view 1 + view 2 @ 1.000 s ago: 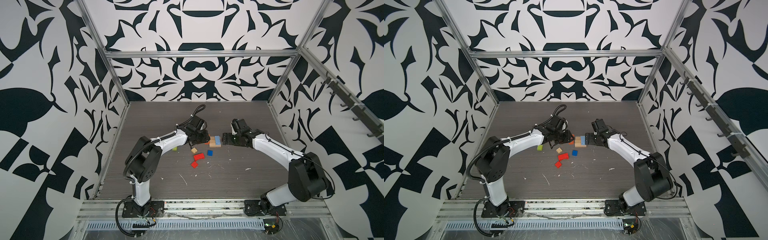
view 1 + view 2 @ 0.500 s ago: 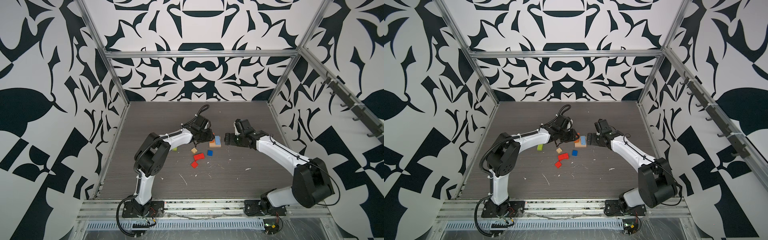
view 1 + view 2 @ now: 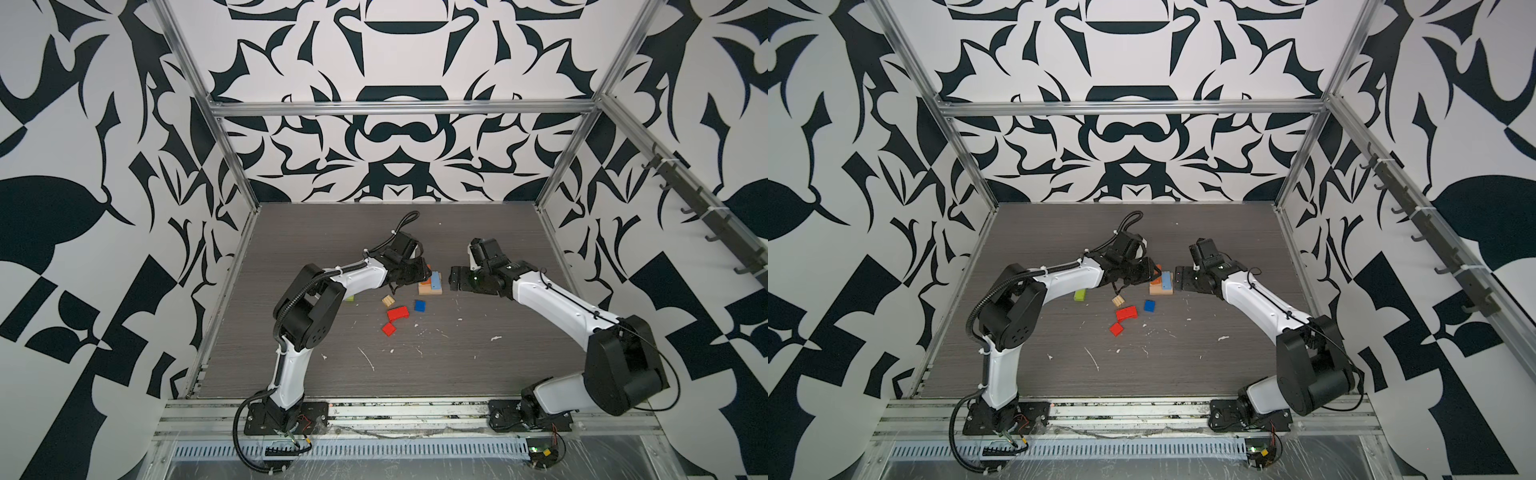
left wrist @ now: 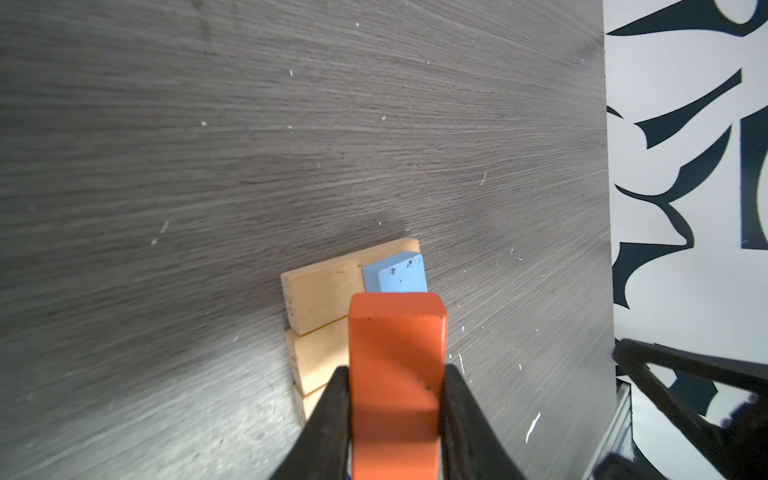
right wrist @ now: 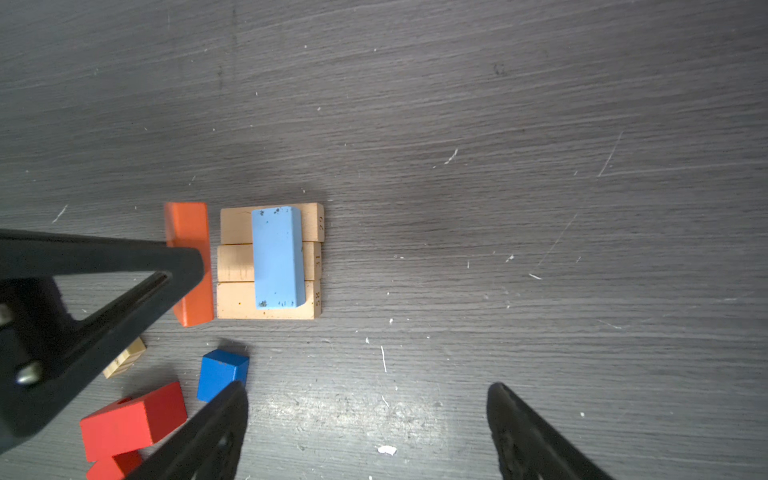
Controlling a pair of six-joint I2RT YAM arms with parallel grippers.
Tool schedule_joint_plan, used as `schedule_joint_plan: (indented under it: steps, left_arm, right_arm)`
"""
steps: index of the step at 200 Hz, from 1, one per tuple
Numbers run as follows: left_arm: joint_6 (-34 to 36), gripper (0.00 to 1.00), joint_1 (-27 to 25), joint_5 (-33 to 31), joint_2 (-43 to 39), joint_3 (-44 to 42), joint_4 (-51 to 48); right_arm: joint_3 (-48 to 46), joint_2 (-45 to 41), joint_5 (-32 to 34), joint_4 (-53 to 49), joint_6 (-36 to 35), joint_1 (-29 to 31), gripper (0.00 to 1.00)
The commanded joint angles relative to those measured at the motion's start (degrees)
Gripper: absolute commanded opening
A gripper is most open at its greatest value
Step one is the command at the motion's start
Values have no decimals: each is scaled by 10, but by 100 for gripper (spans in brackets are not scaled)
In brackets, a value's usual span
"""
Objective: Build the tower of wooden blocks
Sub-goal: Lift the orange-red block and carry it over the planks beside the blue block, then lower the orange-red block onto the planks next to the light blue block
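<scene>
Left claw [image 4: 395, 369] pinching the orange block [image 4: 397, 328]: seat it flush beside the mid-frame light blue block [image 3: 435, 280]; right claw [image 5: 368, 392] is spread.

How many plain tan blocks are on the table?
4. Three form the tower base, side by side under the light blue block; a small tan one lies loose near the red blocks. Others may be hidden.
</scene>
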Motion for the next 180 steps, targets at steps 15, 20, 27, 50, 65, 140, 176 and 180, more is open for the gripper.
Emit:
schedule_joint_plan:
  steps: [15,20,27,50,65,140,176,180]
  left_arm:
    - [-11,33,-3,5,18,2,9]
    - [-11,33,-4,4,19,2,9]
    - [-12,33,-4,4,19,1,10]
    - [-14,33,-5,3,21,-1,12]
    - [-14,34,-5,3,22,-2,12]
    - [-18,35,-5,-4,22,-8,9]
    - [-19,35,-5,-4,24,-8,8]
    - [-19,35,-5,-4,25,-8,9]
  right_arm:
    - [-2,-17,1,-3,-4,-4,93]
    - [-2,-17,1,-4,-4,-5,93]
    - [-2,-16,1,-3,-4,-4,93]
    - [-1,-14,0,-3,-5,-5,93]
    - [0,-15,0,-4,-6,-5,93]
    - [1,-11,-3,-4,-7,-6,93]
    - [3,-10,-3,-4,-7,-6,93]
    - [3,-10,-3,-5,-7,-6,93]
